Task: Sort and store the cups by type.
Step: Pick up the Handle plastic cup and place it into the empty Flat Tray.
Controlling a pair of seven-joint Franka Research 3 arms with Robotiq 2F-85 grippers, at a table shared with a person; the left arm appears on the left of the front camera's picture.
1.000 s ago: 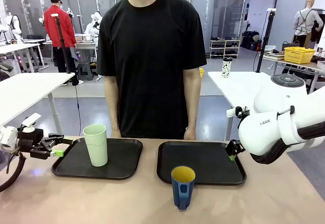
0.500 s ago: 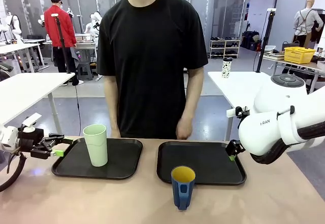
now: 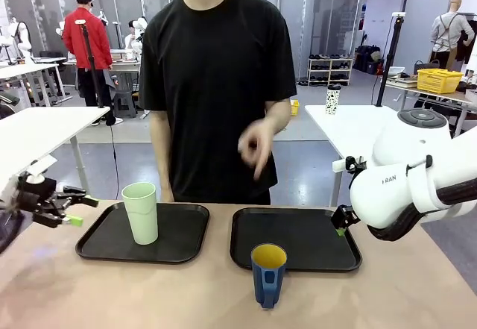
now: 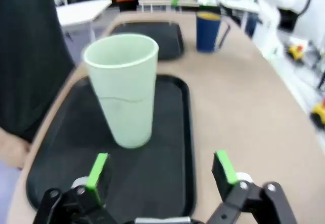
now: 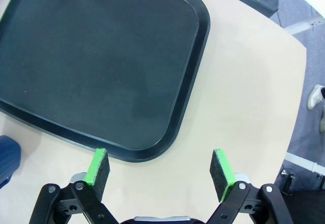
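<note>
Front view: the tall pale green plastic tumbler (image 3: 140,212) stands upright on the left black tray (image 3: 100,245), lower left. The dark blue mug with yellow inside (image 3: 268,273) sits on the table, bottom centre.
Left wrist view: the left gripper (image 4: 160,158) is spread wide, with the tumbler above centre.
Right wrist view: the right gripper (image 5: 159,155) is spread wide at the corner of the right black tray (image 5: 101,66).

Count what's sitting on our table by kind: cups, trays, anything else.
Cups: 2, the pale green tumbler standing on the left tray and the dark blue mug on the tabletop just in front of the right tray.
Trays: 2, both black.
Total: 4.
</note>
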